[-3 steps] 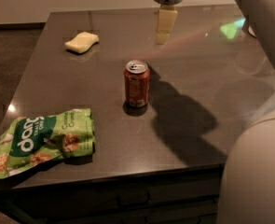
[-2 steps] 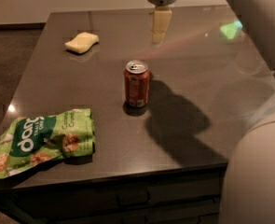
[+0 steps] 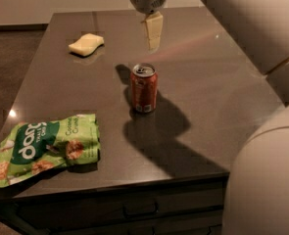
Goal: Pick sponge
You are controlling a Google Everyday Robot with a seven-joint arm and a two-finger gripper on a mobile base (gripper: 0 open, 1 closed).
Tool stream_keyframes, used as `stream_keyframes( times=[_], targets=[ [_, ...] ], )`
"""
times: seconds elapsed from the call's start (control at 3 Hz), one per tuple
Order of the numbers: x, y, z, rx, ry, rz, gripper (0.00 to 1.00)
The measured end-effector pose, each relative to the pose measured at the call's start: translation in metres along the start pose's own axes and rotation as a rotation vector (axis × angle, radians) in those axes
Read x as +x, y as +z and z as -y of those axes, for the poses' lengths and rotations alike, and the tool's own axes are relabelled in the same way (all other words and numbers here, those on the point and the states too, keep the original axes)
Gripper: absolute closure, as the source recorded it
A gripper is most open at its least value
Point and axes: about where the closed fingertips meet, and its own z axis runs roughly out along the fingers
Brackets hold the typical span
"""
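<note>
The sponge (image 3: 86, 44), a small pale yellow soft block, lies flat on the dark table (image 3: 207, 97) at its far left. My gripper (image 3: 153, 31) hangs from the grey wrist at the top centre, above the table's far middle, to the right of the sponge and apart from it. Only its yellowish blocky fingers (image 3: 154, 28) show, pointing down. Nothing is seen in them.
A red can (image 3: 144, 88) stands upright mid-table, below the gripper. A green snack bag (image 3: 43, 148) lies at the near left corner. My pale arm and body fill the right side (image 3: 266, 175). Drawers run under the table's front edge.
The gripper has shifted a little to the left, toward the sponge's side. The sponge, can and bag have not moved.
</note>
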Motion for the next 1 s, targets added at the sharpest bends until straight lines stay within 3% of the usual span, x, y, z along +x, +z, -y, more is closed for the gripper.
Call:
stream_keyframes(
  times=[0.33,0.67,1.0],
  targets=[
    [-0.012,0.018,0.009,-0.037,-0.161,-0.025,0.0],
    [-0.019,0.037,0.016,-0.105,-0.288,-0.028,0.0],
    [-0.02,0.047,0.021,-0.158,-0.379,-0.006,0.0]
  ],
)
